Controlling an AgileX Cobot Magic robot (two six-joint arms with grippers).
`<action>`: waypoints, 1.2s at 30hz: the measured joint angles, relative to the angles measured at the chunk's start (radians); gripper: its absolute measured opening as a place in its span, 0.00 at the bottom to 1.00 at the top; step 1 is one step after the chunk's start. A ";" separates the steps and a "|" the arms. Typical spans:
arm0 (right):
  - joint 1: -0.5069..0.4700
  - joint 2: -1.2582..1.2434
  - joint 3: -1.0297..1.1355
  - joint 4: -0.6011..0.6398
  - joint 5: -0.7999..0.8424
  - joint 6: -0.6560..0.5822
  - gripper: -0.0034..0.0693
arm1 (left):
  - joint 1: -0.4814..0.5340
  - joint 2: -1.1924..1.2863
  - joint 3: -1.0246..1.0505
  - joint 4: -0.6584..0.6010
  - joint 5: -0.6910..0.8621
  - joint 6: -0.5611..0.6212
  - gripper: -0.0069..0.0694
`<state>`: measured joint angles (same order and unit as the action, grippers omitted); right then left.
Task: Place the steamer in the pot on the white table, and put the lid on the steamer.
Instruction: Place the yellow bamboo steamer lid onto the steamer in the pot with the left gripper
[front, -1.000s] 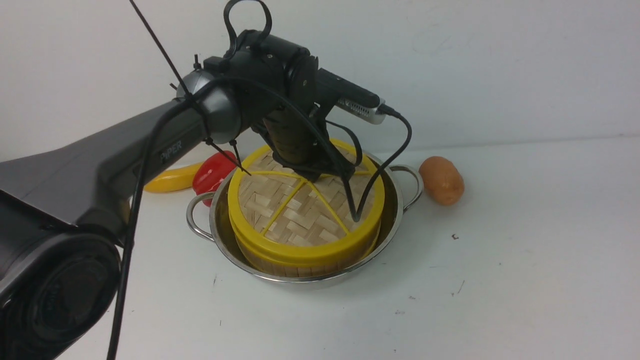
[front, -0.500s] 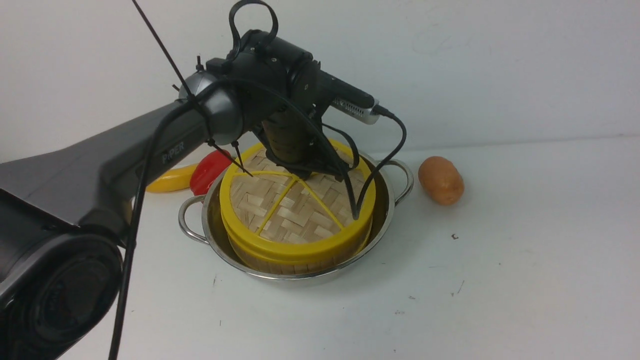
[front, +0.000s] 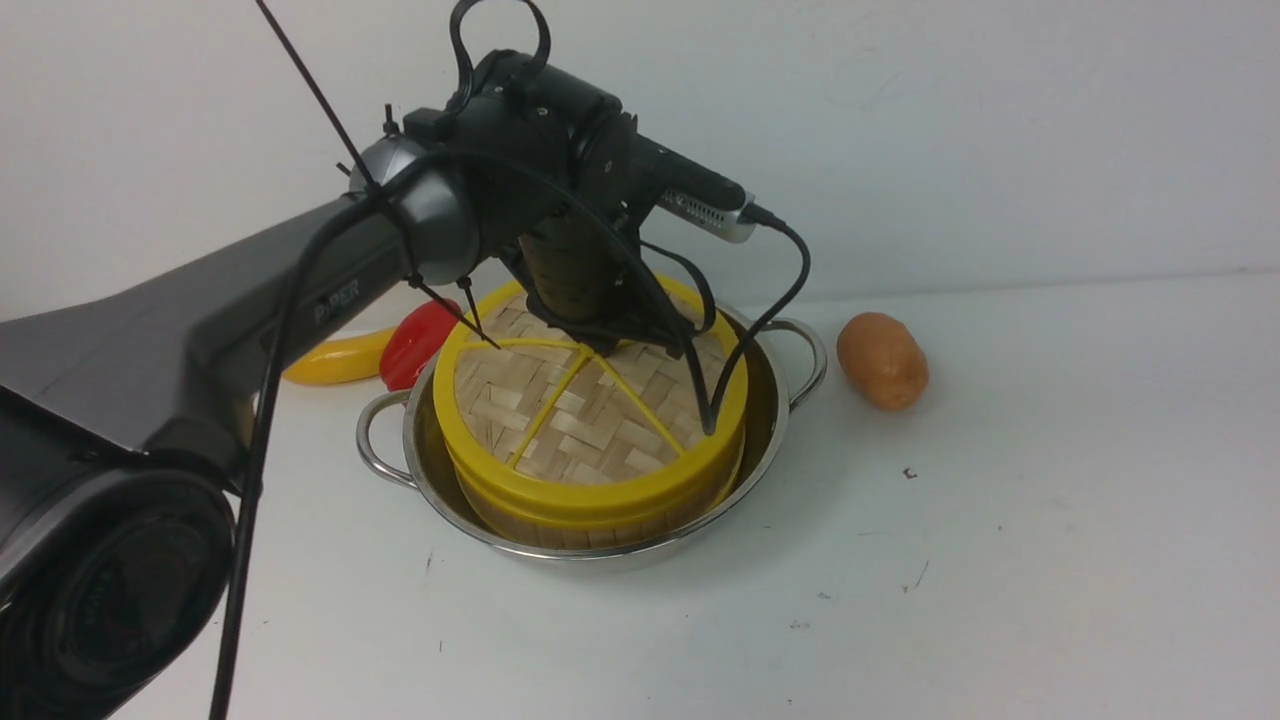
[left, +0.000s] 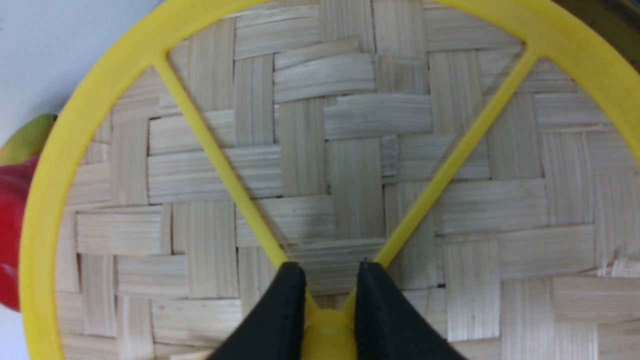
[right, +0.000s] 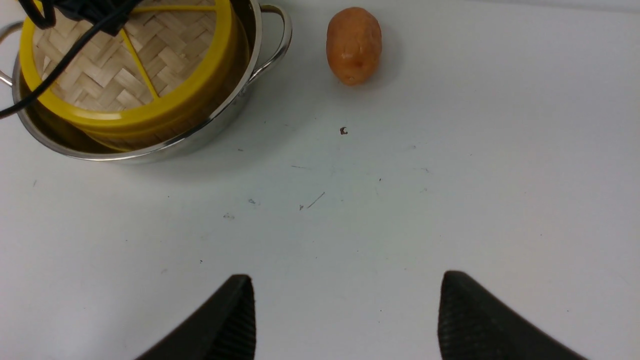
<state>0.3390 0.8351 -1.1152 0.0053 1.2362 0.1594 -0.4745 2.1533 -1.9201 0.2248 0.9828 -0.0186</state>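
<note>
Left claw (left: 328, 280) points down and pinches the yellow hub in the middle of the lid (front: 590, 410). That lid lies on top of the steamer (front: 600, 528), and the steamer sits inside the pot (front: 775, 440) on the white table (front: 1000, 560). Right claw (right: 345, 292) hangs over the table with its two fingers spread wide, holding nothing. An orange potato (front: 882, 360) lies near the pot.
</note>
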 joint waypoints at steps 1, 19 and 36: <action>0.000 0.000 0.000 0.000 0.000 0.000 0.70 | 0.000 0.000 0.000 0.000 0.001 0.000 0.24; 0.000 0.000 0.000 0.001 0.000 0.000 0.70 | 0.002 0.023 -0.003 0.002 0.006 -0.001 0.24; 0.000 0.000 0.000 0.001 0.000 0.000 0.70 | 0.002 0.028 -0.003 0.031 -0.032 -0.001 0.48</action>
<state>0.3390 0.8351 -1.1152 0.0060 1.2362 0.1594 -0.4729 2.1811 -1.9230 0.2561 0.9509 -0.0197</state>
